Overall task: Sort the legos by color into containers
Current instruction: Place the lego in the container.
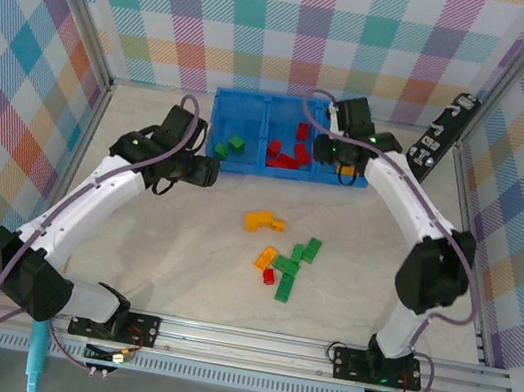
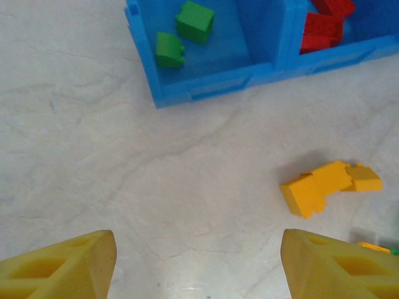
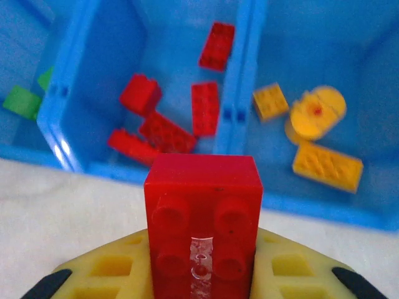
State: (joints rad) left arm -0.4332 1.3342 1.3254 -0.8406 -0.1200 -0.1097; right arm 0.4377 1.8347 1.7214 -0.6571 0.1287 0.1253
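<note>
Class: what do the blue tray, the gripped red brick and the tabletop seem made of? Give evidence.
Blue tray: probably moulded plastic, glossy; glints on its walls.
Red brick: hard plastic, shiny; highlight between studs.
Tabletop: marble or marble-print laminate, matte, grey veins; cannot tell which.

Bright, even, diffuse light covers the pale tabletop (image 1: 177, 273); the loose bricks (image 1: 287, 267) cast only short, soft shadows. In the right wrist view a small white glare spot sits on the red brick (image 3: 202, 205), and the round yellow piece (image 3: 317, 112) is smeared by blur. The left wrist view's near yellow fingers (image 2: 62, 268) look soft.
</note>
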